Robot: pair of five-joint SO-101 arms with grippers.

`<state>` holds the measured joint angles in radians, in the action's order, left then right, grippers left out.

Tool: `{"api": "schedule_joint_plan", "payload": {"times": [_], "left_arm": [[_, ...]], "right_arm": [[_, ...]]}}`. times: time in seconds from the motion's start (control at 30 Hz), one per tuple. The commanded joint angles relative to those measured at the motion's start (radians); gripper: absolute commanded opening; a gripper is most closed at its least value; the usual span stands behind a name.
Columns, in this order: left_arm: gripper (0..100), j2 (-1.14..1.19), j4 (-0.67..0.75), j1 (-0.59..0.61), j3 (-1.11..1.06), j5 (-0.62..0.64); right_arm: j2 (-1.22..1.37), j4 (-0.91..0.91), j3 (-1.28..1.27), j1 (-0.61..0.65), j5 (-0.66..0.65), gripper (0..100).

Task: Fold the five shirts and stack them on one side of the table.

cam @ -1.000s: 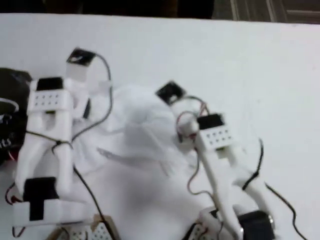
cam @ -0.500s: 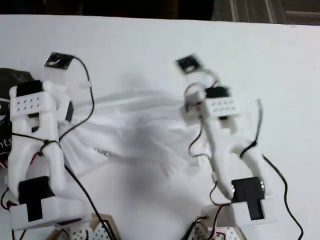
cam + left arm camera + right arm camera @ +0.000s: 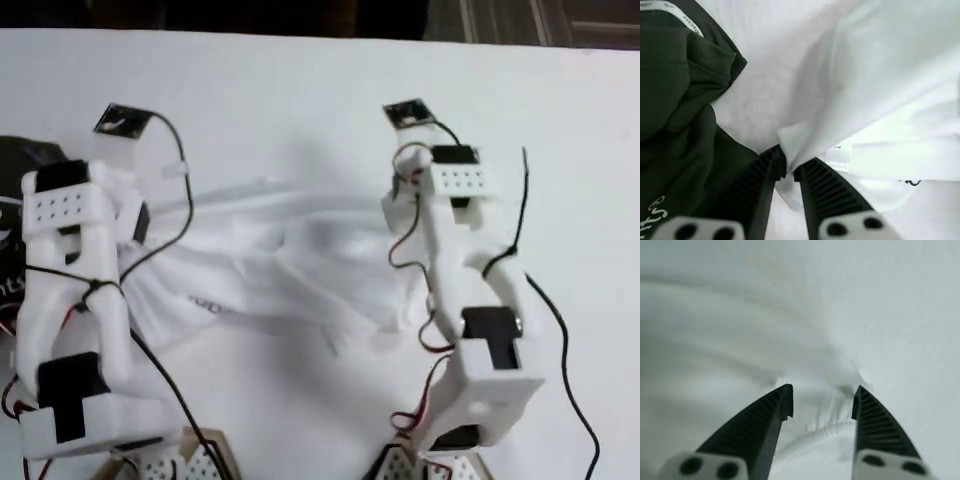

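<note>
On the table [image 3: 300,80], the white shirt [image 3: 300,270] has gone from a bunched heap a second ago to a sheet drawn out between the two arms, with one taut band along its far edge. It lies mid-table.

The dark shirt [image 3: 675,100] sits in a heap at the left edge, just beside the left arm [image 3: 70,250].

The right arm [image 3: 450,230] swung out to the right and farther back, and the left arm shifted slightly left. I'd call this the spread-out step, with the fold itself not begun.

Left gripper [image 3: 790,172]: jaws pinching a corner of the white shirt.

Right gripper [image 3: 820,405]: jaws spread with a ribbed hem between them. Can't tell if they bear on it.

Writing:
- White lettering and a lettered tape on the dark shirt.
- A small sewn tag [image 3: 837,146] and dark print [image 3: 205,305] on the white shirt.
</note>
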<state>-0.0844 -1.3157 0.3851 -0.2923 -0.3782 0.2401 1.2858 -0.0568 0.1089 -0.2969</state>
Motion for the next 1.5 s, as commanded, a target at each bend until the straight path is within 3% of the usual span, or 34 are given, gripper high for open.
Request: {"api": "schedule_joint_plan", "payload": {"times": [0.0, 0.6, 0.83, 1.47], "left_arm": [[3, -0.043, -0.003, -0.009, 0.013, -0.011], [3, -0.043, 0.02, -0.011, 0.013, -0.012], [3, -0.043, 0.02, -0.011, 0.013, -0.012], [3, -0.043, 0.012, -0.006, 0.015, -0.012]], "right_arm": [[0.022, 0.07, 0.101, 0.028, 0.0, 19.7], [0.154, 0.271, 0.334, 0.179, -0.002, 19.5], [0.157, 0.268, 0.284, 0.16, -0.064, 19.5], [0.263, 0.191, 0.272, 0.159, -0.064, 19.4]]}}
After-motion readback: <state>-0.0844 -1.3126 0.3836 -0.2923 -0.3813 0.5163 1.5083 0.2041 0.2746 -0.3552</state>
